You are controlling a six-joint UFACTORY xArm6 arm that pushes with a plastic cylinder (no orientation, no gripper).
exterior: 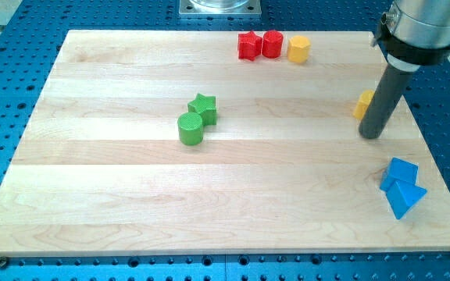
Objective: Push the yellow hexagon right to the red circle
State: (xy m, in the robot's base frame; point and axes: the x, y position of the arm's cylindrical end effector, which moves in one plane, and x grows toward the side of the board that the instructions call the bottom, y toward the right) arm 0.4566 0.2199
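The yellow hexagon sits near the view's top, just right of the red circle, with a small gap between them. A red star touches the red circle's left side. My tip is at the view's right, well below and right of the yellow hexagon. The rod hides part of a second yellow block just left of it; its shape cannot be made out.
A green star and a green circle touch each other left of centre. Two blue blocks lie together at the lower right near the wooden board's right edge.
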